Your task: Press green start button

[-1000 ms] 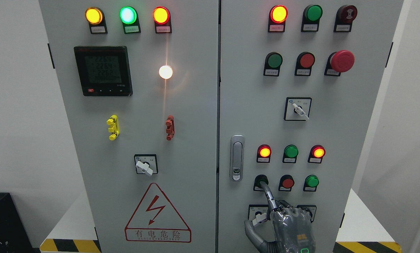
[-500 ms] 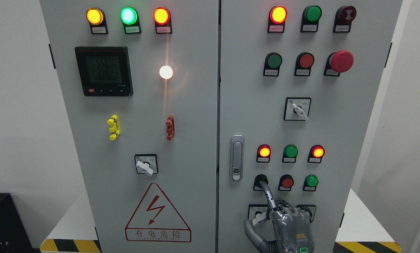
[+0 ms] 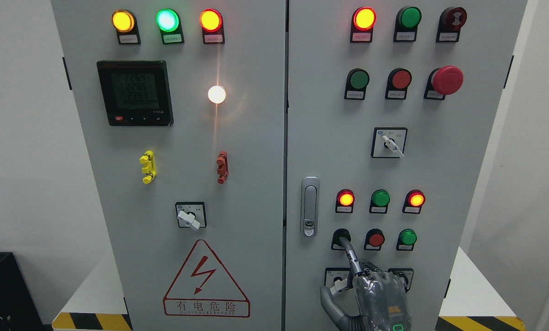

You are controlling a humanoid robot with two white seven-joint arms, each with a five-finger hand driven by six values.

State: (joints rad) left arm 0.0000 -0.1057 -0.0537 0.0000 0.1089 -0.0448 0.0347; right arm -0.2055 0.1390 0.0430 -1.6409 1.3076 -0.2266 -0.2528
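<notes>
My right hand rises from the bottom edge in front of the right cabinet door. Its index finger is stretched up and its tip rests on the leftmost button of the lowest button row, which looks dark and is partly hidden by the fingertip. The other fingers are curled and the thumb sticks out to the left. In the same row sit a red button and a green button. Another green button is in the upper row.
Above the pressed button are two lit red lamps and an unlit green lamp. A door handle is to the left, a red mushroom stop button upper right, and selector switches sit mid-door and behind my hand.
</notes>
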